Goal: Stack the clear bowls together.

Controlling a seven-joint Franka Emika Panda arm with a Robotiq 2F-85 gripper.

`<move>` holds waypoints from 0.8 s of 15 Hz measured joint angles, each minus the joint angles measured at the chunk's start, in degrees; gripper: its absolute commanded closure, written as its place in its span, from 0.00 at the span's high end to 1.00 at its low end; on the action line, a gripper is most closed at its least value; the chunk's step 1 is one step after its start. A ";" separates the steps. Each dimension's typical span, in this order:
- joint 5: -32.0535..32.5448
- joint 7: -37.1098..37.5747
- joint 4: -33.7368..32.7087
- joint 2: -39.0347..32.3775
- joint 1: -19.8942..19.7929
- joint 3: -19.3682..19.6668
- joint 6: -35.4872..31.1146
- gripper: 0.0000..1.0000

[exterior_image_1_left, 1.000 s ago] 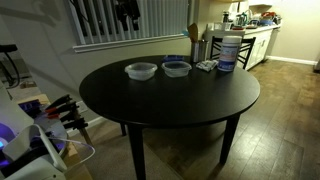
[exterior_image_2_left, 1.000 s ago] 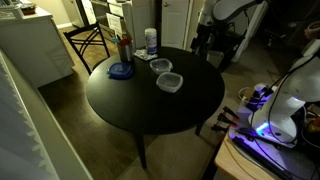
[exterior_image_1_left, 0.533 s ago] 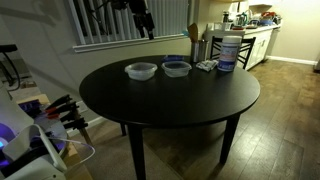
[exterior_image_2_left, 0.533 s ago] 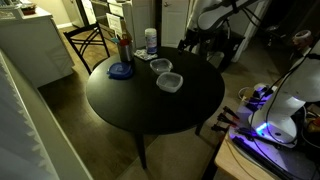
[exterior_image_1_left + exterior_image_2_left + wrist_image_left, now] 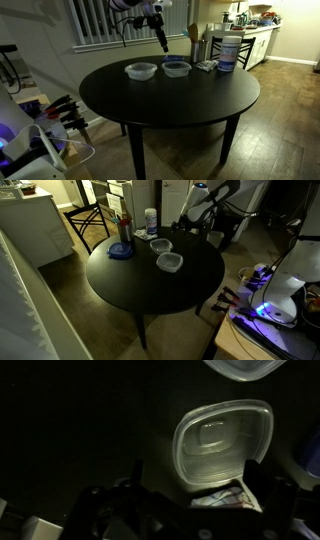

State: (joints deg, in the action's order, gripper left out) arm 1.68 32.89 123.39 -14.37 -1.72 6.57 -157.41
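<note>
Hanging in the air over the far rim of the counter [image 5: 170, 100], the pincer [image 5: 163, 42] points down, and it's well clear of everything on the dark round top. Released or clenched? Released: it's a thin dark shape in that exterior view, but the wrist view shows dark fingers spread apart along the bottom edge.

Down on the counter, the clear bowls [image 5: 141, 70] sit upright and apart, not nested, the second bowl [image 5: 176, 68] just beside the first. Both show again in an exterior view, one bowl [image 5: 161, 246] farther back and one [image 5: 169, 262] closer to the middle of the counter [image 5: 150, 290].

From the wrist view, one bowl [image 5: 222, 445] fills the middle right, pale rim glowing, while another [image 5: 243, 367] is cut off by the top edge.

A white tub [image 5: 228, 50] with a blue label stands near the counter's edge, and a flat blue disc [image 5: 121, 250] lies well apart from the bowls
</note>
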 measured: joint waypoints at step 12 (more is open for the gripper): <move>-8.18 2.01 -13.86 -14.37 0.06 1.30 3.67 1.00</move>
State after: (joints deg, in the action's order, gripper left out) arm -6.51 34.90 109.53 -28.74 -1.65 7.87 -153.74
